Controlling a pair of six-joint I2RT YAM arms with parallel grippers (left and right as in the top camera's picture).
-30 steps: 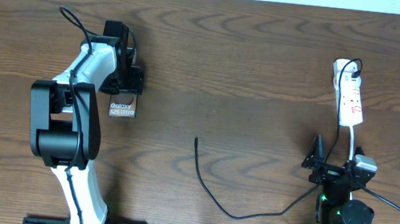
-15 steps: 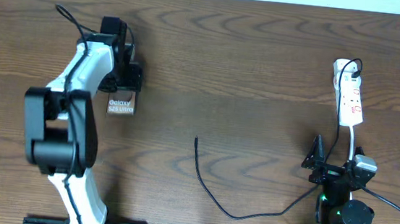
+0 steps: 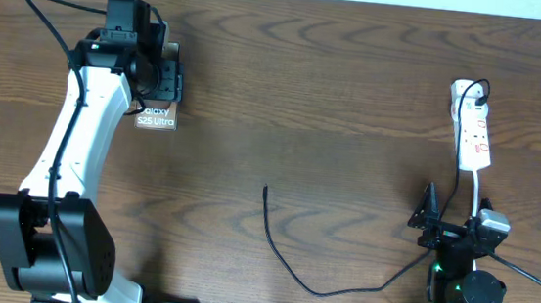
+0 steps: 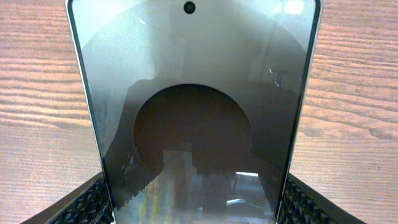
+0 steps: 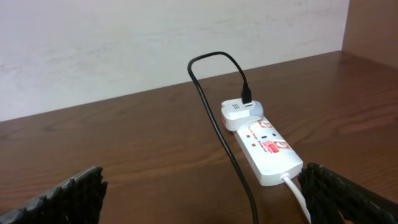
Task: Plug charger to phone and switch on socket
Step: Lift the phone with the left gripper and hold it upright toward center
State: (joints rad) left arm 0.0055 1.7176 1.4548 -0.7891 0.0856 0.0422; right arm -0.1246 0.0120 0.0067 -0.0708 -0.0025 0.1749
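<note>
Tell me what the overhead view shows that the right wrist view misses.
Overhead only: the phone gripped between the left jaws, and the free tip of the charger lying loose on the table. Both: the pale wall behind the table, and the socket with the charger's black cable plugged in at one end.

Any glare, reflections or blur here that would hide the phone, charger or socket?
Left wrist: the phone fills the frame, its glossy screen mirroring a dark round shape, with small bright glare spots near the top right. Overhead: evenly lit and sharp, the charger reads clearly. Right wrist: the socket is sharp, without glare.
</note>
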